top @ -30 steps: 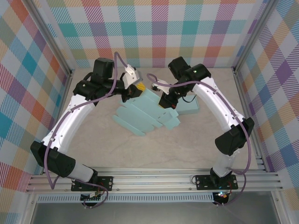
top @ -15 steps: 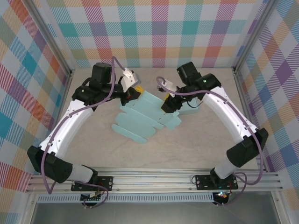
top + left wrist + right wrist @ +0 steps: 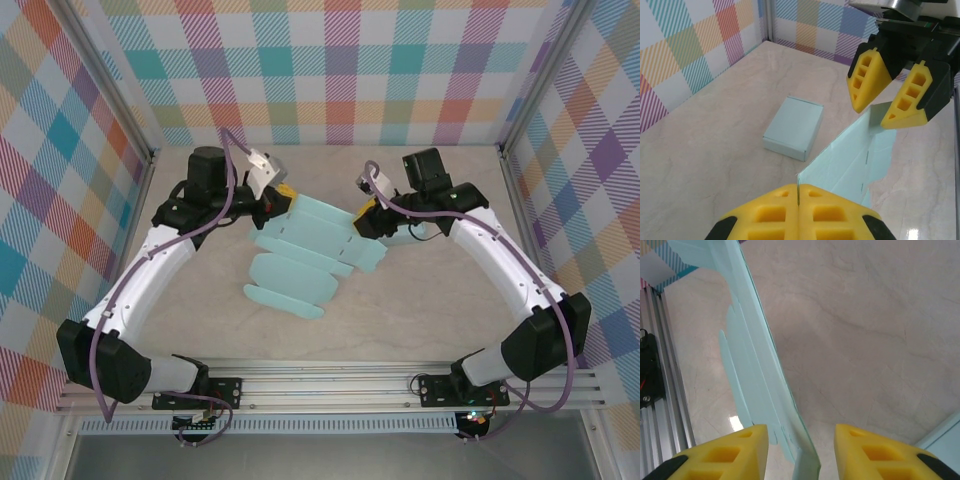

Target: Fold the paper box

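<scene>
**A:** What's different from a second ago?

**B:** The right gripper (image 3: 366, 217) was clamped on the paper box (image 3: 305, 250) and has let go. Its fingers now stand apart, with the box's raised edge passing loosely through the gap. The right wrist view shows that edge closer to one finger (image 3: 747, 450) than the other, and neither seems to press on it. The arm has also swung out toward its own side.

**A:** And the left?

**B:** The left gripper (image 3: 280, 203) is still pinched shut on the far left corner. In its own view, the thin edge disappears between the closed fingers (image 3: 798, 197).

**A:** So where's the paper box now?

**B:** It is mid-bench and still an unfolded flat. The far edge is held up and the rounded near flaps rest on the bench (image 3: 400, 310). It has slid a little toward the rail since the release.

**A:** What does that mean for the task?

**B:** My guess is that the right gripper is re-gripping. No wall is creased upright yet, so the folding is at an early stage.

**A:** Is there room to work?

**B:** There is plenty of open bench on the near side, toward the rail (image 3: 330, 380). It's tighter on the far right, where a finished box (image 3: 794, 128) lies near the right gripper (image 3: 888, 95) with the back wall (image 3: 330, 60) beyond it. The side walls are well apart from the box.
</scene>
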Robot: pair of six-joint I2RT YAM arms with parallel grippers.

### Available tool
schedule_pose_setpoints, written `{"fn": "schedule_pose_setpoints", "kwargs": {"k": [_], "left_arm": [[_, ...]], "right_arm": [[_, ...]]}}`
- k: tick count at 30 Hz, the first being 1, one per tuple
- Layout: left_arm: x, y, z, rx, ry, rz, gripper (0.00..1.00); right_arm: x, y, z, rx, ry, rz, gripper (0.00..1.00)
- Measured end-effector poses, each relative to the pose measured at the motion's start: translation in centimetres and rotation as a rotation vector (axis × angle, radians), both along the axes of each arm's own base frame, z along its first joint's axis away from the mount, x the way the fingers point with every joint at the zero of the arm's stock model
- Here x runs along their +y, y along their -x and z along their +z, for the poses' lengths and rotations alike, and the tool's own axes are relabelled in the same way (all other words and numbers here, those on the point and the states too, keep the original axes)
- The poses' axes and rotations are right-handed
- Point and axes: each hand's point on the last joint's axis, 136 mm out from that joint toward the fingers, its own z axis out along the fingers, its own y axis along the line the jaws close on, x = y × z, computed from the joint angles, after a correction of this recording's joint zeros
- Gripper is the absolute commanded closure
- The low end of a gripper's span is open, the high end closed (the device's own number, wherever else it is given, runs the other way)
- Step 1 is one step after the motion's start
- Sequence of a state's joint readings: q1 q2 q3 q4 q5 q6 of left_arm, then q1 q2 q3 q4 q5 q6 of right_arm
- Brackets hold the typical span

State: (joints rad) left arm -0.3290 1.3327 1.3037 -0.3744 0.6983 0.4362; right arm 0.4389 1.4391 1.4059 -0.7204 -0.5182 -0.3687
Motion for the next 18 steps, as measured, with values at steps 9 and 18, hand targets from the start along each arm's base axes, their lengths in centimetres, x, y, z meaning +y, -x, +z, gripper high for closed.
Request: {"fn": "schedule_pose_setpoints", "kwargs": {"k": [9, 18], "left_arm": [[1.1, -1.1, -0.2, 0.001, 0.044, 0.060, 1.00], [1.7, -1.2, 0.1, -0.025, 0.056, 0.073, 0.57]], "right_arm": [[0.7, -1.0, -0.5, 0.011, -0.024, -0.001, 0.77], [1.2, -0.9, -0.7, 0.034, -0.039, 0.029, 1.00]]}}
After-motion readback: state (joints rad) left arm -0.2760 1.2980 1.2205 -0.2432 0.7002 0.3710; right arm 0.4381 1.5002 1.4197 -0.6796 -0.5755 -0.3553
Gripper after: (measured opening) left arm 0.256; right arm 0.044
